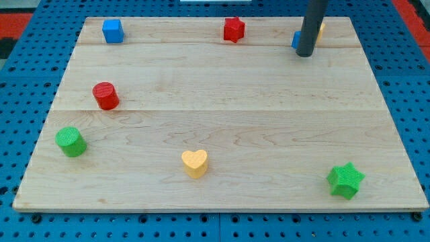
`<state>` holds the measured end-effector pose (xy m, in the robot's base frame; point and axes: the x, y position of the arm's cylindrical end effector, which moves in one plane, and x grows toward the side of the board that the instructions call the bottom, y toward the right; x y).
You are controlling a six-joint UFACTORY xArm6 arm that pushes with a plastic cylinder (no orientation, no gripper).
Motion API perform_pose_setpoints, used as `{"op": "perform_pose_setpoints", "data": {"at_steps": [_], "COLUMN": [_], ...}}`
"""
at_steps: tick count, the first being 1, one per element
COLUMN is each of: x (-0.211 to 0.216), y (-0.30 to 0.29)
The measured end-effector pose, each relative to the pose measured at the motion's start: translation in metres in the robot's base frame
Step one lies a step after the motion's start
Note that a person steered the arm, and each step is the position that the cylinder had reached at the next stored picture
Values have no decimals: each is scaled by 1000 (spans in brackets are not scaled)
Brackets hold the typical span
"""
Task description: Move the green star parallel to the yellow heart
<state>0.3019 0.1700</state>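
Observation:
The green star lies near the board's bottom right corner. The yellow heart lies at the bottom middle, far to the star's left and slightly higher in the view. My tip rests at the view's top right, far above the star, touching or just in front of a partly hidden blue block.
A wooden board on a blue pegboard. A blue cube at top left, a red star at top middle, a red cylinder and a green cylinder at the left. A yellow block peeks out behind the rod.

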Motion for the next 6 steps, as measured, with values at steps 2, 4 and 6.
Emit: {"op": "perform_pose_setpoints", "data": {"at_steps": [2, 4, 6], "x": [98, 246, 312], "y": [21, 124, 12]}}
